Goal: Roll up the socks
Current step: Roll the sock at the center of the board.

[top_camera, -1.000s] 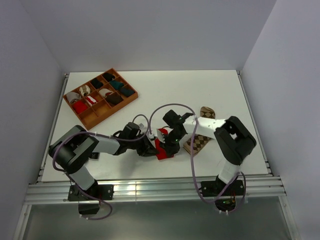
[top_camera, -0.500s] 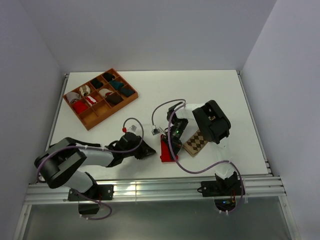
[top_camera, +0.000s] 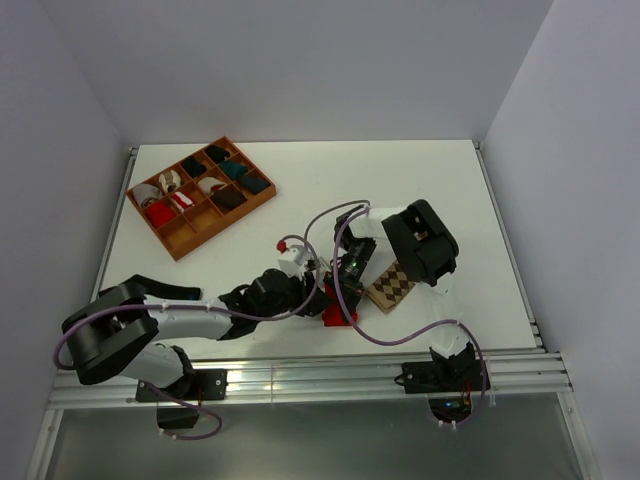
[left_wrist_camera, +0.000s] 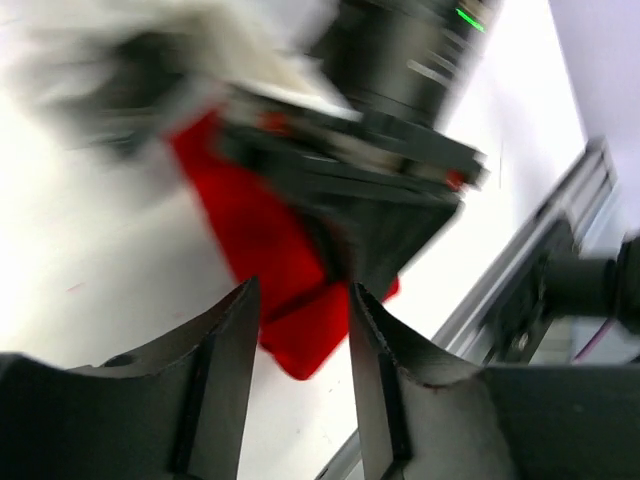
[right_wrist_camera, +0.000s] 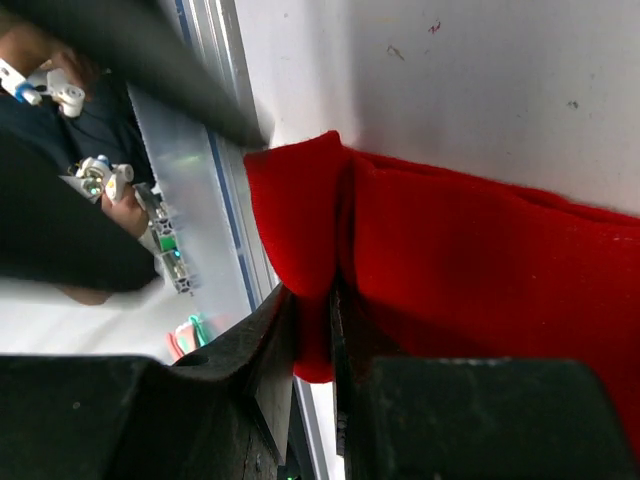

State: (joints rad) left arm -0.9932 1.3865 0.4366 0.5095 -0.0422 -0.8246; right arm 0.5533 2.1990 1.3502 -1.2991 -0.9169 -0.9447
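Observation:
The red sock (top_camera: 338,312) lies near the table's front edge, partly under both grippers. My right gripper (top_camera: 343,288) comes down on it from behind and is shut on a fold of the red sock (right_wrist_camera: 480,260), with cloth bunched between its jaws (right_wrist_camera: 330,305). My left gripper (top_camera: 312,297) reaches in from the left, low over the table. In the left wrist view its jaws (left_wrist_camera: 300,305) stand open and empty, and the red sock (left_wrist_camera: 262,245) lies just past the tips. The tan-and-brown argyle sock (top_camera: 393,283) lies flat to the right of the red one.
A brown compartment tray (top_camera: 190,238) with several rolled socks sits at the back left. The table's metal front rail (top_camera: 320,375) runs close to the red sock. The right arm's elbow (top_camera: 420,240) hangs over the argyle sock.
My left gripper has opened and slid right, up to the red sock's left side. The right gripper keeps its grip, and the sock looks about as long as half a second ago.

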